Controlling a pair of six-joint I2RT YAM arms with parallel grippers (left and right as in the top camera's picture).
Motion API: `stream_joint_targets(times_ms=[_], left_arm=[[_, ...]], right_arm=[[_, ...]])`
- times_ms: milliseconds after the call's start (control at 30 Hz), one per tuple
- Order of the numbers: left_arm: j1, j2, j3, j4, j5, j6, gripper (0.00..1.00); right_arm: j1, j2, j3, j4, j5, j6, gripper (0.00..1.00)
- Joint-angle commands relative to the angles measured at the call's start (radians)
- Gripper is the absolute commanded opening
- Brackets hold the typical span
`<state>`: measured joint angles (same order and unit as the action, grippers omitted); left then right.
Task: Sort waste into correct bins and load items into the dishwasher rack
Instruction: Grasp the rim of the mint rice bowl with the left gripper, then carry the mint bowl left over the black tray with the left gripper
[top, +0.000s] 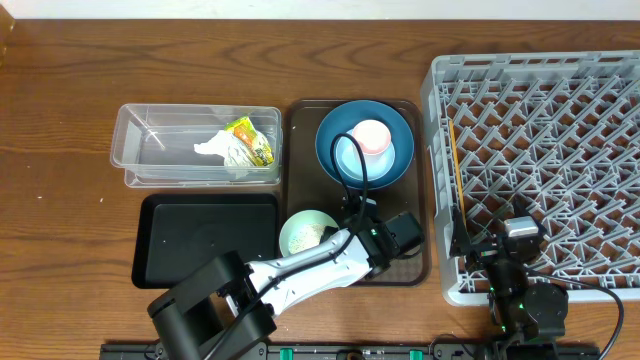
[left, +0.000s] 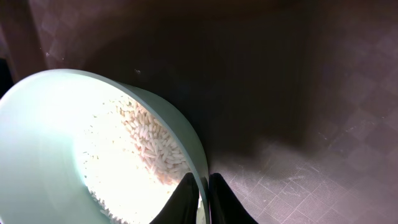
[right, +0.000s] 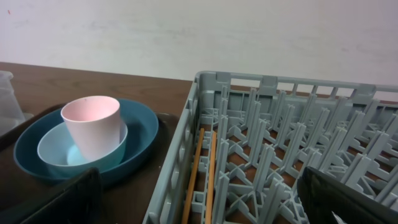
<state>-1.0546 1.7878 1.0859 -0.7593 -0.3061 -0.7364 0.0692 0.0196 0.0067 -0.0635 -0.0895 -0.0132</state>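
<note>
Even overhead light; dim left wrist view, glare inside mint-green bowl (left: 43, 137)

Overhead looks straight down; the close left wrist view shares its mint bowl (left: 50, 143), right its plate (right: 146, 129).

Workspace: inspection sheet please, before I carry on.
Surface: wooden table, brown tray on it.
Job's things: tissue and wrapper in clear tub; black tray beside it; cup in blue bowl on plate; rice in mint bowl; rack beside brown tray.
Clutter: two wooden sticks in rack.
Grippers: left shut on mint bowl's rim; right open at rack's near edge.
Cables: black cable loops over plate.
Surroundings: white wall.
</note>
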Motion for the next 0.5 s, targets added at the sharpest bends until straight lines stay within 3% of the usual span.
stream_joint_targets(times_ms=[0, 100, 467], left_arm=[[0.006, 0.010, -0.006, -0.013, -0.020, -0.006, 0.11], [0.006, 0.010, -0.006, -0.013, -0.020, -0.006, 0.06], [0.006, -0.029, 0.008, -0.046, -0.015, -0.006, 0.06]], right_arm=[[0.011, 0.000, -0.001, -0.004, 0.000, -0.011, 0.99], [0.010, 0.000, -0.001, -0.004, 0.000, -0.011, 0.99], [0.010, 0.000, -0.001, -0.004, 0.000, -0.011, 0.99]])
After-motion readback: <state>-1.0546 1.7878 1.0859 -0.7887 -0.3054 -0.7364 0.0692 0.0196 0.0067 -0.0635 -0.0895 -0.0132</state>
